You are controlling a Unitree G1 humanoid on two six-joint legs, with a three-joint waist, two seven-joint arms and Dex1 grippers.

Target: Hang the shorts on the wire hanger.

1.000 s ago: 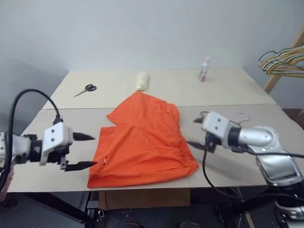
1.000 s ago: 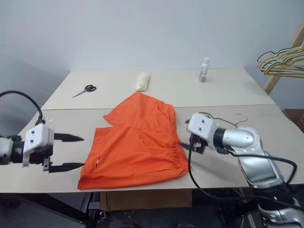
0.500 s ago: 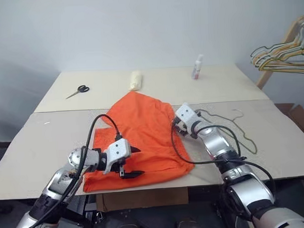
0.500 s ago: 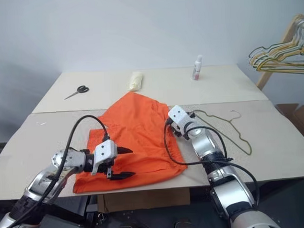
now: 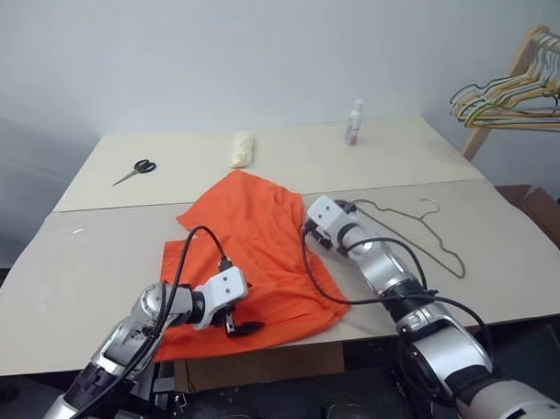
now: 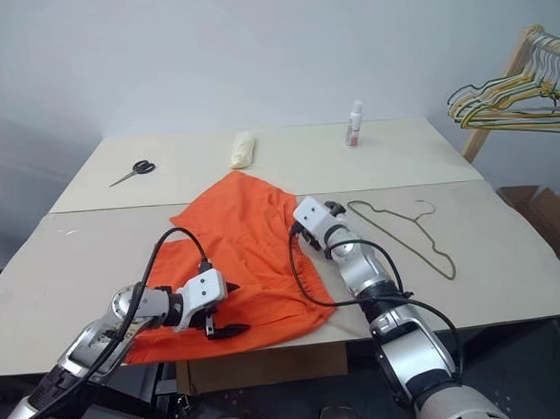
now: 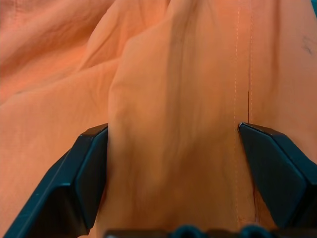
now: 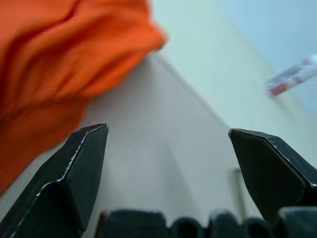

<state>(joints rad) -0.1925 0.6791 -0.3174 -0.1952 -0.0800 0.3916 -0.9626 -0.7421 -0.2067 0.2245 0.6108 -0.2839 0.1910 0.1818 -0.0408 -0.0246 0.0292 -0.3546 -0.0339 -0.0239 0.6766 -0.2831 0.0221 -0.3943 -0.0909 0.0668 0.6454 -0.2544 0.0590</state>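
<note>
Orange shorts (image 5: 254, 256) lie rumpled on the bench (image 5: 71, 272); left claw (image 7: 173, 163), fingers apart, straddles a raised fold near the front hem. Right claw (image 8: 168, 163), also apart and empty, sits just beside the waistband edge, the wire hanger (image 6: 405, 233) lying beyond it. Fabric looks light and limp, likely to sag and slip, so pinch the gathered waistband; the thin, stiff hanger is best taken by its hook.

Left pincer (image 7: 173, 163) sits with fingers spread across a raised fold of the shorts (image 5: 253, 238); the cloth runs off every edge of the left wrist view, so which part it is cannot be told. Small bottle (image 8: 292, 79) is blurred, label unreadable. Hanger bunch (image 5: 511, 96) is cut by the frame edge.
</note>
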